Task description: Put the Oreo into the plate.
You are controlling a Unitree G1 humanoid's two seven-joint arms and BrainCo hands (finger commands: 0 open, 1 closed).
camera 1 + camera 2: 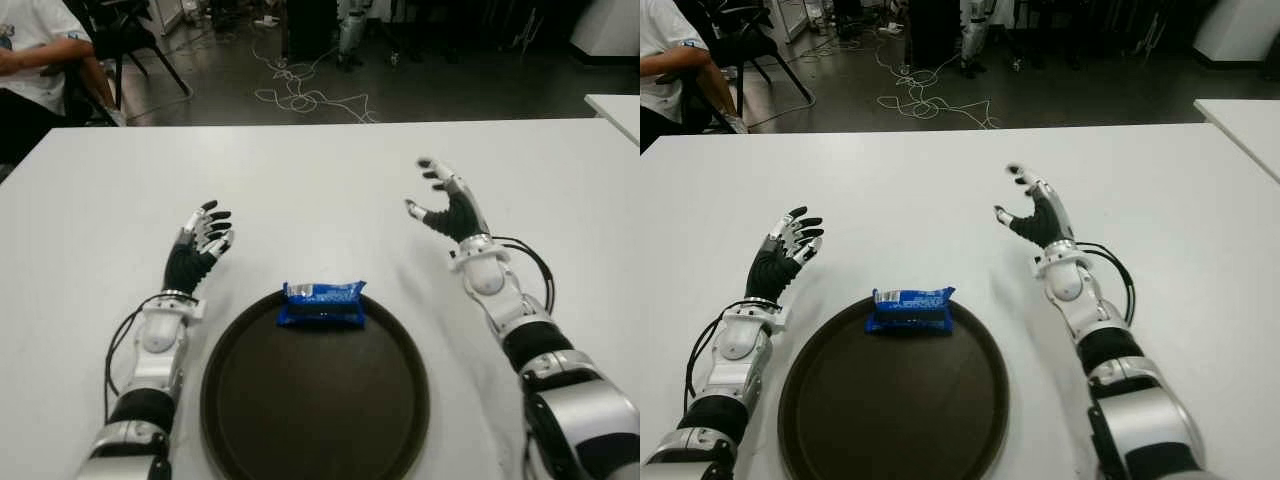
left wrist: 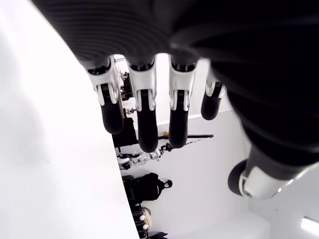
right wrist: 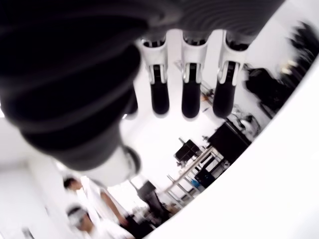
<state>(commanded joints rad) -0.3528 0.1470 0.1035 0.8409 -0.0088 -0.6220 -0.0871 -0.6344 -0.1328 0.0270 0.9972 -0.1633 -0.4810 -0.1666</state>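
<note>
One blue Oreo pack [image 1: 321, 304] lies at the far rim of the single dark plate [image 1: 315, 400], near the table's [image 1: 300, 180] front edge. Left hand [image 1: 203, 238] and right hand [image 1: 447, 206] flank it, both with fingers spread and holding nothing.

Plate [image 1: 230, 400] near rim cut off by the picture's edge

Glossy blue Oreo wrapper [image 1: 322, 304] on matt dark plate [image 1: 315, 400]; smooth white table [image 1: 300, 190].
</note>
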